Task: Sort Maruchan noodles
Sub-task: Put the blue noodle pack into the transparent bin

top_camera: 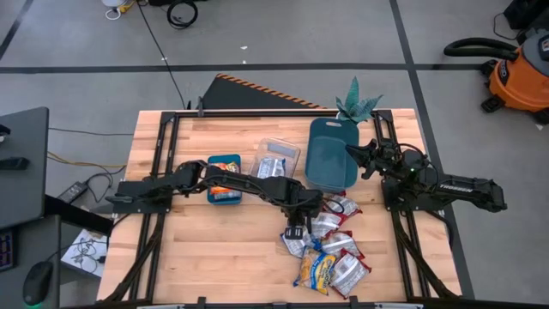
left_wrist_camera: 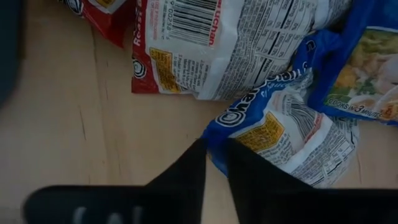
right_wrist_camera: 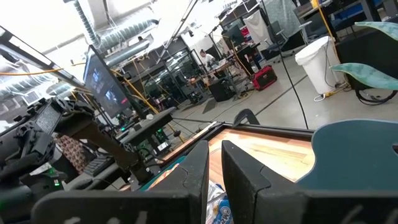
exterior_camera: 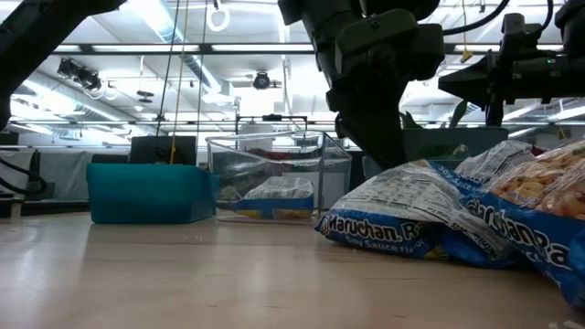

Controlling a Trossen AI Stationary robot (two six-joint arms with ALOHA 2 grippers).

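Several Maruchan packets (top_camera: 330, 249) lie heaped on the table's near right part; in the low view the heap (exterior_camera: 430, 215) fills the right. My left gripper (top_camera: 296, 230) reaches from the left down to the heap's left edge and is shut on a blue-and-white packet (left_wrist_camera: 280, 134). A red-and-white packet (left_wrist_camera: 205, 43) lies just beyond it. My right gripper (top_camera: 352, 153) hangs shut and empty at the right edge of the dark teal bin (top_camera: 332, 154); its fingers (right_wrist_camera: 215, 149) are together. My left gripper (left_wrist_camera: 216, 146) pinches the blue packet's corner (left_wrist_camera: 214, 132) between its two fingertips, coming from above and pointing down. The rest of the packet lies flat on the table among the other packets.
A small teal bin (top_camera: 225, 178) holding a packet and a clear container (top_camera: 277, 159) holding another stand at the table's middle, not far from the heap. A green plant (top_camera: 356, 105) sits at the far edge. Bare wood lies to the near left.
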